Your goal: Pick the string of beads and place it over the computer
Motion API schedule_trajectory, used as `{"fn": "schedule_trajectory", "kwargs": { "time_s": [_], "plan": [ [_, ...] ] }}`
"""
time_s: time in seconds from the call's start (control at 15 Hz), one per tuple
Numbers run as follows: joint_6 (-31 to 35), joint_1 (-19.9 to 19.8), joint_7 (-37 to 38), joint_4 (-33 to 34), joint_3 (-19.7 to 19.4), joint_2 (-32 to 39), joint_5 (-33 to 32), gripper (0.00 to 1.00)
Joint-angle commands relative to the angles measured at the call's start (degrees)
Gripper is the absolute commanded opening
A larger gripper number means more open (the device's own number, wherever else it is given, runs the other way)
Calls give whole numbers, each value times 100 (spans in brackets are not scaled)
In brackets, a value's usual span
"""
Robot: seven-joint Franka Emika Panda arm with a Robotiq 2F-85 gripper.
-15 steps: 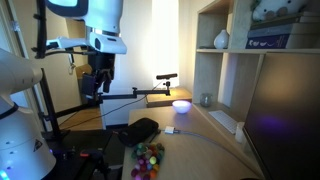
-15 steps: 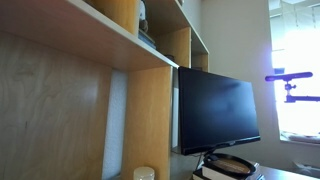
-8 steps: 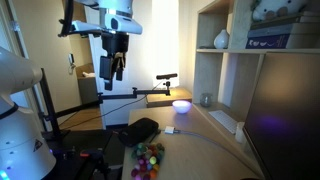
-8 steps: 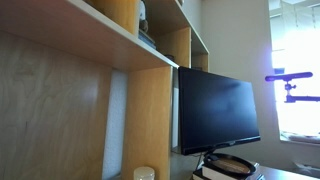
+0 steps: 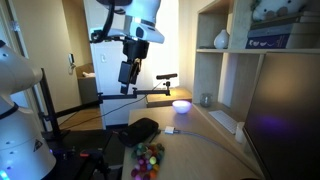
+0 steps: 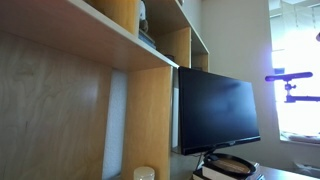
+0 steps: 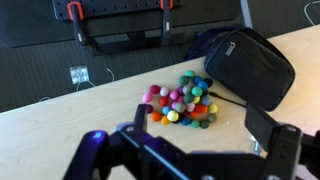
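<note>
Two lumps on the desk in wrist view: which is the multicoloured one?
The bunched strand of matte round beads, mid-frame; the rounded lump to its right is plain black.

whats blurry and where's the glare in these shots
Wrist view: the fingers up close are soft and out of focus, the string of beads sharp under even light. In an exterior view the backlight behind the arm washes out and the desk sits dim; in an exterior view the window is blown out beside the dark monitor.
</note>
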Motion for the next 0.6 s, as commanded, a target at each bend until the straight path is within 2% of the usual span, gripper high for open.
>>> {"fn": "schedule_trajectory", "kwargs": {
  "time_s": [0.0,0.33,0.53],
  "plan": [
    [-151,-42,398,467,79,761,-54,100],
    [-137,-32,765,674,48,1417,-161,100],
    [199,-8,955,656,57,1630,-346,100]
  ]
}}
